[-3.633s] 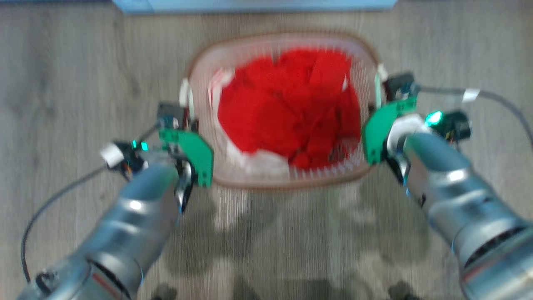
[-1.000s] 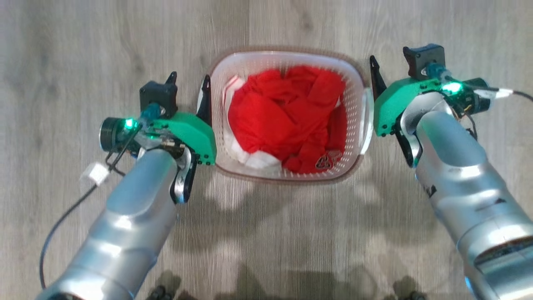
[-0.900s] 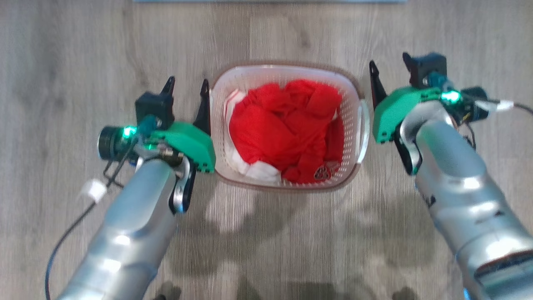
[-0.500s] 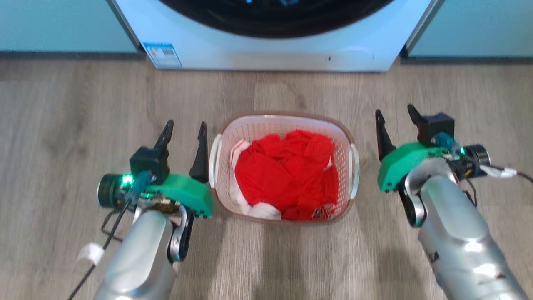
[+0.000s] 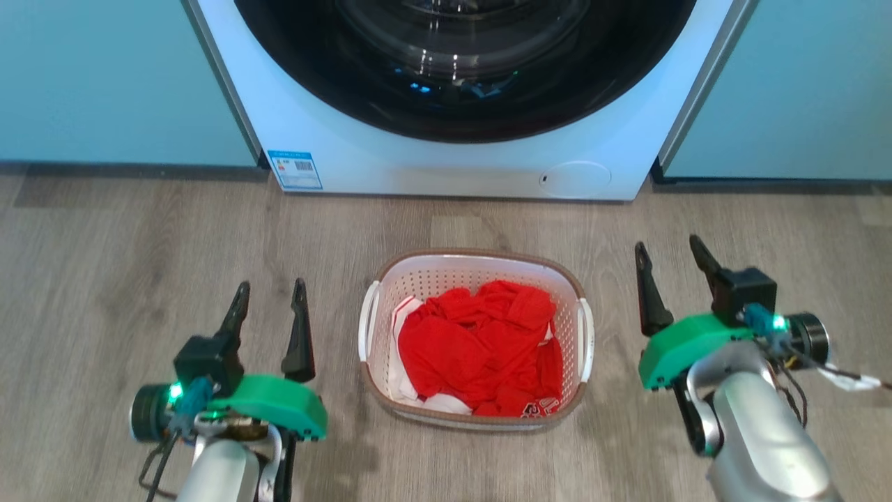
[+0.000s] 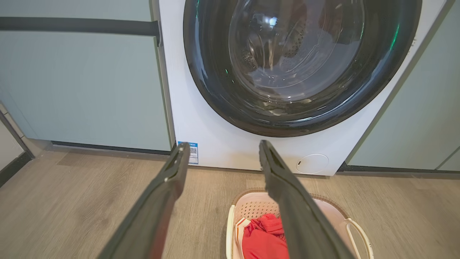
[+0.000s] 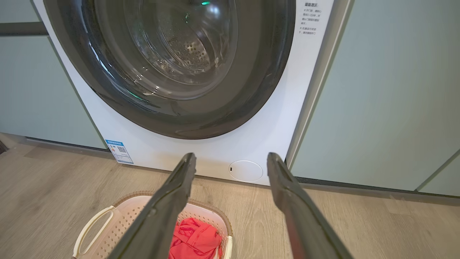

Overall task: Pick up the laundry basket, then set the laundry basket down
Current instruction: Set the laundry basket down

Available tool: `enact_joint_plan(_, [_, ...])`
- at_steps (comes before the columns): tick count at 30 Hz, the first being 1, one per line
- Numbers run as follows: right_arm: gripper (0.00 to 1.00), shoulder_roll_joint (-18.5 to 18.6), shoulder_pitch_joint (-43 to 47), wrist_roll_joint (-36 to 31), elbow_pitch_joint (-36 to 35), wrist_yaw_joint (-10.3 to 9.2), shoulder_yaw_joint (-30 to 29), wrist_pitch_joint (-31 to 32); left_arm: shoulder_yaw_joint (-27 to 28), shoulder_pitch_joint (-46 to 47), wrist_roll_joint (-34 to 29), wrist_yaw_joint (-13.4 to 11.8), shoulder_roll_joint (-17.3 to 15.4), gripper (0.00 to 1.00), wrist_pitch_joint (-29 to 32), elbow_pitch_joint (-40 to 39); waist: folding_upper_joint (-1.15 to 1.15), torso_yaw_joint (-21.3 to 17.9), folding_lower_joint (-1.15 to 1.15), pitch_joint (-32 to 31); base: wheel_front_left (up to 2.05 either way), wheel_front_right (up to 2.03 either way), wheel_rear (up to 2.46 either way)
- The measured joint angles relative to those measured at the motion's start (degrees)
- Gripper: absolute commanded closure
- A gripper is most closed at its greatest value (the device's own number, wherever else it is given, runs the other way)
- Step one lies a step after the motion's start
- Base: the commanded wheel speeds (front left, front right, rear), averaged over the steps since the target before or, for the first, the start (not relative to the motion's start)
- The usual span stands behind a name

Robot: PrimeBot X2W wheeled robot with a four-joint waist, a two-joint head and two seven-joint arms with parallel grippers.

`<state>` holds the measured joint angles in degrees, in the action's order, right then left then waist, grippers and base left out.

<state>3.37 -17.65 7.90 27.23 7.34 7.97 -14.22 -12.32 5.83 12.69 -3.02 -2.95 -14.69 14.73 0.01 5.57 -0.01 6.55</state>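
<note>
Grey-brown wood-grain floor [image 5: 125, 251] fills the lower part of the head view, meeting a dark skirting line [image 5: 139, 169] under pale teal cabinet fronts [image 5: 104, 77] on both sides; between the cabinets stands a white front-loading washing machine [image 5: 334, 160], its round dark glass door [image 5: 460, 63] catching small reflections; a blue label [image 5: 295, 169] sits near its lower left corner and a round cover [image 5: 575, 178] near its lower right. The laundry basket [image 5: 481, 255], white and perforated with a brown rim, stands on the floor in front of the machine and apart from it; red cloth [image 5: 474, 341] and a little white cloth lie heaped inside. The left gripper [image 5: 270, 287] hangs to the basket's left and the right gripper [image 5: 665, 244] to its right; each has its two dark fingers spread, holding nothing, clear of the white side handles [image 5: 367, 321].
</note>
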Motion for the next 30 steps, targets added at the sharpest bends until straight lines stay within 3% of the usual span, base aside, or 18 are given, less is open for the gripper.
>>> enact_joint_plan(18, [0.0, -0.6, 17.7, 0.2, -14.0, 0.0, -3.2, 0.0, 4.1, -13.1, -3.1, 0.0, 0.0, 0.0, 0.0, -8.3, 0.0, -1.6, 0.0, -6.5, 0.0, 0.0, 0.0])
enact_joint_plan(30, [0.0, -0.8, 20.6, 0.2, -15.5, 0.0, -4.1, 0.0, 5.2, -14.4, -4.1, 0.1, 0.0, 0.0, 0.0, -8.4, 0.0, -2.9, 0.0, -8.2, 0.0, 0.0, 0.0])
